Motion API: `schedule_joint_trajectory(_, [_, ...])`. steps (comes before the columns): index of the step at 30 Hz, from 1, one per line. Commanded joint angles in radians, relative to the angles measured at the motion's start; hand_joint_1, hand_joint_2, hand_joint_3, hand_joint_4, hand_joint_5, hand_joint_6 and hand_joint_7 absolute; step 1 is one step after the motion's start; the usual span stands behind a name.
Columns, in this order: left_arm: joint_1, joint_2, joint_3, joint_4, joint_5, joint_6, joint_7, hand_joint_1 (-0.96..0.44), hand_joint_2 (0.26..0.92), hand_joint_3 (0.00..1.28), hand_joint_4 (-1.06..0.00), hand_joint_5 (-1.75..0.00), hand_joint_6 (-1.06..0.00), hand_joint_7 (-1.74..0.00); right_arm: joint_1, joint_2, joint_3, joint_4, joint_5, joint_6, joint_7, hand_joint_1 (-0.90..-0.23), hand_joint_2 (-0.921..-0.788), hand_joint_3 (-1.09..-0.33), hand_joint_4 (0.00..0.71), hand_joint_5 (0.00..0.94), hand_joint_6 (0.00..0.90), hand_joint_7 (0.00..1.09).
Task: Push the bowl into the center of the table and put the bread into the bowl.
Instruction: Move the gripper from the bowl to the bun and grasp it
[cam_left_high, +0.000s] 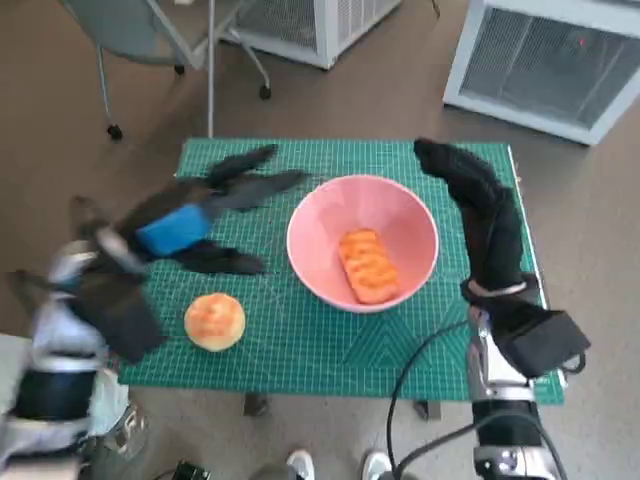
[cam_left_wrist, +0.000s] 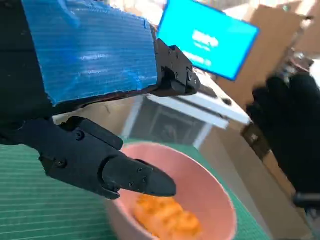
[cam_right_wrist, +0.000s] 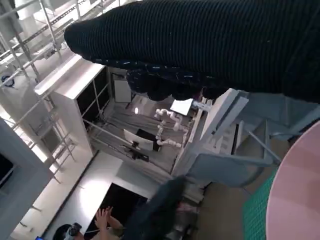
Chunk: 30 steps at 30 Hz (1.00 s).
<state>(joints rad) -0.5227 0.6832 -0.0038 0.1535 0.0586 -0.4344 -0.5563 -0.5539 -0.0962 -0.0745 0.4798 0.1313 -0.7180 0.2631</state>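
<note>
Green gridded cutting mat (cam_left_high: 300, 350) over the small table, carrying a round pink bowl (cam_left_high: 405, 215) near its centre with an oblong orange-glazed bread (cam_left_high: 366, 264) lying inside, and a round golden bun (cam_left_high: 214, 320) close to the front left corner, well apart from the bowl. Left hand (cam_left_high: 205, 222), black with blue tape, blurred above the mat's left half beside the bowl, fingers (cam_left_wrist: 125, 177) spread wide and empty. Right hand (cam_left_high: 478, 195) in black knitted glove raised near the back right corner beside the bowl, holding nothing.
</note>
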Motion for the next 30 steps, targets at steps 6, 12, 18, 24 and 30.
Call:
schedule_joint_trajectory(6, [0.124, 0.110, 0.088, -0.044, -0.108, 0.089, -0.125, -0.61, 0.868, 0.02, -0.10, -0.01, -0.33, -0.03, -0.003, 0.010, 0.007, 0.031, 0.002, 0.000, 0.008, -0.692, -0.921, -0.786, 0.169, 0.001, -0.001, 0.52])
schedule_joint_trajectory(12, [0.175, 0.158, 0.088, -0.057, -0.129, 0.167, -0.212, -0.48, 0.802, 0.00, -0.10, -0.01, -0.34, -0.02, -0.004, 0.010, 0.007, 0.038, 0.010, -0.003, 0.017, -0.687, -0.921, -0.787, 0.169, 0.001, -0.001, 0.51])
schedule_joint_trajectory(18, [0.214, 0.190, 0.065, -0.100, -0.100, 0.263, -0.260, -0.41, 0.765, 0.00, -0.10, 0.00, -0.33, -0.01, -0.010, 0.011, 0.008, 0.048, 0.017, -0.003, 0.027, -0.686, -0.921, -0.787, 0.169, 0.001, -0.001, 0.51])
schedule_joint_trajectory(24, [0.246, 0.194, 0.042, -0.160, -0.061, 0.338, -0.268, -0.33, 0.735, 0.00, -0.10, 0.00, -0.33, -0.01, -0.017, 0.011, 0.008, 0.059, 0.021, -0.003, 0.036, -0.685, -0.921, -0.787, 0.170, 0.001, -0.001, 0.51])
schedule_joint_trajectory(30, [0.274, 0.188, 0.002, -0.223, 0.029, 0.386, -0.245, -0.27, 0.724, 0.00, -0.11, 0.00, -0.34, -0.01, -0.020, 0.011, 0.011, 0.061, 0.019, -0.002, 0.040, -0.684, -0.921, -0.786, 0.171, 0.002, -0.001, 0.51])
